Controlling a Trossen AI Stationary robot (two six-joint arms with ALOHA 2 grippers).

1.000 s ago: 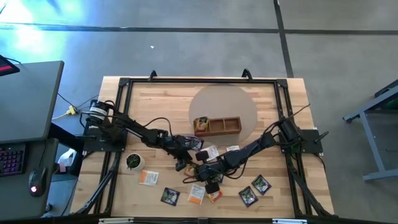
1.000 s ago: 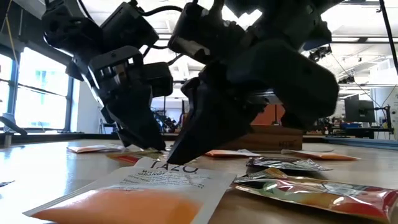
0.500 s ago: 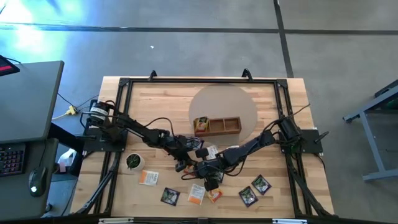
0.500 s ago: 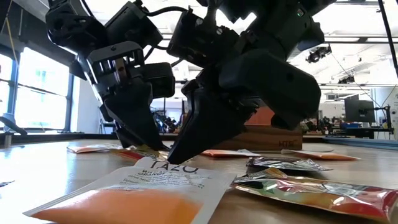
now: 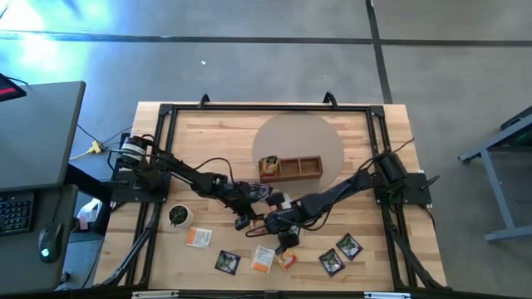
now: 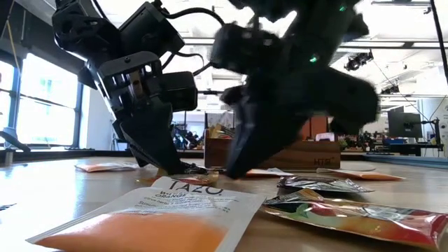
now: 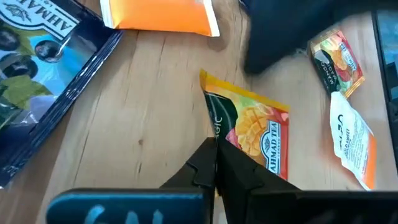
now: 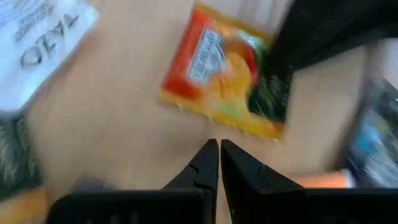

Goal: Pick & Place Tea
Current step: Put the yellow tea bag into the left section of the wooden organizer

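My left gripper (image 7: pixel 214 149) is low over the table's middle near part (image 5: pixel 249 222), shut on a yellow-orange mango tea packet (image 7: pixel 252 134). My right gripper (image 8: pixel 219 146) is shut and holds nothing. It hovers just short of the same packet (image 8: pixel 217 81) and shows blurred in the low view (image 6: pixel 234 171). Several more tea packets lie flat nearby: a white-and-orange one (image 6: pixel 161 210), a black one (image 7: pixel 43 74) and shiny ones (image 6: pixel 350 210). My left gripper pinches the mango packet's edge (image 7: pixel 217 132) near a corner, between its two fingers. The fingers (image 6: pixel 164 157) slant down from the table's left. The rest of the packet lies flat on the wood.
The long wooden tray (image 5: pixel 293 169) stands farther back with a packet in its left compartment (image 5: pixel 268 168). A small round cup (image 5: pixel 178 216) sits near the left arm. Loose packets (image 5: pixel 332 262) line the near edge. The two arms nearly meet at mid-table.
My left gripper has shut on the mango packet's edge without shifting. My right gripper's fingertips were down on the table beside the left fingers. They have swung away from them and are in fast motion, blurred.
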